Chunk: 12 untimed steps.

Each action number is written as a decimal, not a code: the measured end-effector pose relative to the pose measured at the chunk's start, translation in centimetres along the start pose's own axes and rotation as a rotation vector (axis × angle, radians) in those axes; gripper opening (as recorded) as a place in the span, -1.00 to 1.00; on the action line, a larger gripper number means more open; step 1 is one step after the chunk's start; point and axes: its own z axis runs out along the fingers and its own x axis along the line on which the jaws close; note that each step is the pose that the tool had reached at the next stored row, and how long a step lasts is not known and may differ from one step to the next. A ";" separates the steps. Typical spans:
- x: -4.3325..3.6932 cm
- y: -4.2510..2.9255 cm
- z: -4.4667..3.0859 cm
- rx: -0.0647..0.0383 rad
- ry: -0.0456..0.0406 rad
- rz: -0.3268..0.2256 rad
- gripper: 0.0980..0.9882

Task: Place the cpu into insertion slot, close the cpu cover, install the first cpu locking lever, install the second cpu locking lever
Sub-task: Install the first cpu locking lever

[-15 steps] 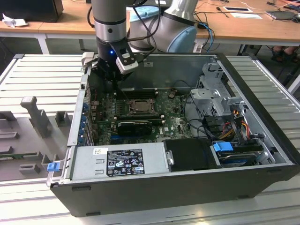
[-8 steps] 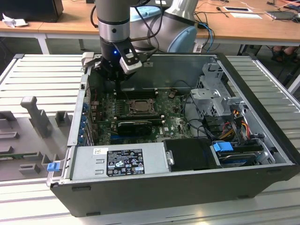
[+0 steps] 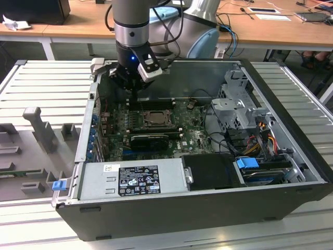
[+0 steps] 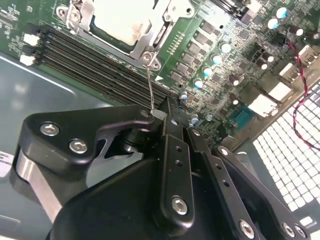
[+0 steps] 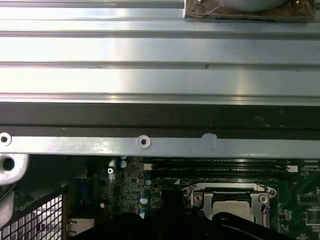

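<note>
The cpu (image 4: 117, 20) lies in the insertion slot (image 3: 155, 117) on the green board, its pale face showing through the window of the cpu cover (image 4: 144, 46), which lies flat over it. In the first wrist view the cpu (image 5: 230, 198) and the cover's frame (image 5: 199, 192) sit just beyond the dark fingers. A thin wire locking lever (image 4: 150, 85) rises from the socket's corner. My gripper (image 4: 170, 114) is shut on its flat end. In the exterior view my gripper (image 3: 134, 92) hangs just behind the socket, near the case's back wall.
Long black memory slots (image 4: 95, 55) run beside the socket. A long black card (image 3: 150, 139) sits in front of it. The grey power supply (image 3: 130, 177) fills the front of the case, and a drive cage (image 3: 239, 104) with cables stands on the exterior view's right.
</note>
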 end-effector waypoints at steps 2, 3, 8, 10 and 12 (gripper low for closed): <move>-0.22 0.00 -0.01 0.000 0.0001 0.000 -0.98; -0.31 0.00 0.00 0.000 0.0000 0.000 -0.98; -0.69 -0.01 0.00 0.000 0.0000 0.000 -0.98; -0.94 -0.01 0.00 0.000 -0.0001 0.000 -0.98; -1.30 -0.01 -0.01 0.000 0.0000 0.000 -0.98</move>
